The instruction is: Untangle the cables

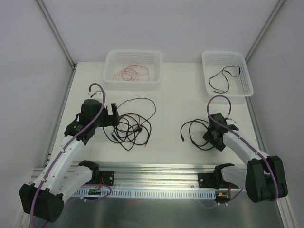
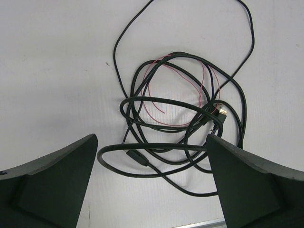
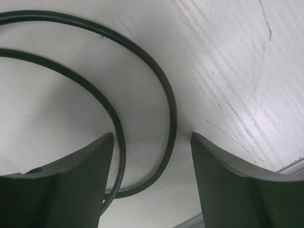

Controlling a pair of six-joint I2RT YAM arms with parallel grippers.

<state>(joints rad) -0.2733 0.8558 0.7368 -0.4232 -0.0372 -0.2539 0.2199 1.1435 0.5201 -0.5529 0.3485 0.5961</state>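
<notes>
Left tool (image 2: 151, 147): held wide apart, nothing gripped; it is poised well above the tangle.
Tangle (image 1: 133, 124): several black cables are looped over one another on the bench (image 1: 175, 95), left of centre, with a fine red-pink wire (image 2: 176, 76) threaded through the loops.
Handling: the cables are judged light, limp and springy; a pulled strand is likely to drag the whole bundle.
Hold: a free end is to be preferred, such as the black plug (image 2: 135, 156) seen between the fingers, or the gold-tipped plug (image 2: 222, 113) further in.
Left basket (image 1: 109, 71): red wires (image 1: 131, 72) are already laid in it, behind the tangle.
Separate cable (image 1: 194, 133): one black loop lies alone on the bench, right of centre.
Right tool (image 3: 152, 140): parted to a moderate width, with two strands of this loop running between the fingers; nothing is seen to be pinched.
Right basket (image 1: 247, 81): one black cable (image 1: 225, 78) is held in it.
Obstacles: crossings inside the tangle may snag, and the thin red-pink wire could be trapped or strained.
</notes>
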